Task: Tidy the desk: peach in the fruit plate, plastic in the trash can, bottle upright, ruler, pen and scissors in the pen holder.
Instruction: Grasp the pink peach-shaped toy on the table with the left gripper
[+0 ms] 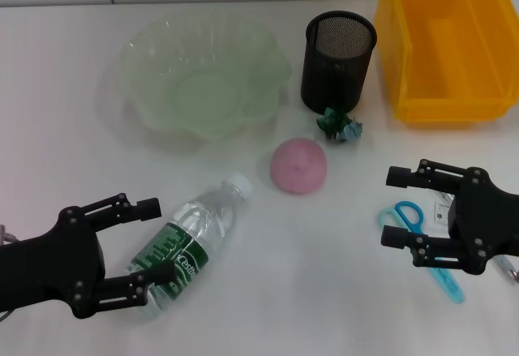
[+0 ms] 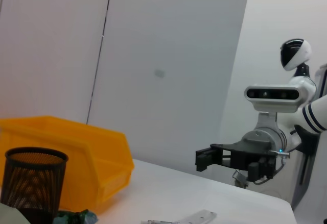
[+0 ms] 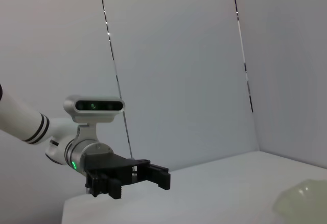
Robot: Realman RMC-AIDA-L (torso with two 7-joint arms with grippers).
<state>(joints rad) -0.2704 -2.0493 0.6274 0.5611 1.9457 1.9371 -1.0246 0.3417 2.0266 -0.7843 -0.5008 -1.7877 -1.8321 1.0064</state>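
The bottle lay on its side, cap pointing toward the peach, base below the spread fingers of the left gripper. The right gripper, also spread, hovered over the scissors, farther off.

So the pink peach is sitting round and whole on the white worktop, just in front of the pale green wavy-edged fruit plate, not in it. The clear water bottle with a green label and white cap is lying on its side, cap pointing up toward the peach. A crumpled green and blue bit of plastic is touching the base of the black mesh pen holder, which stands upright. The yellow bin, presumably the trash can, is right beside the holder. Light blue-handled scissors lie flat on the right side, partly hidden. The pen and the ruler are mostly hidden there.
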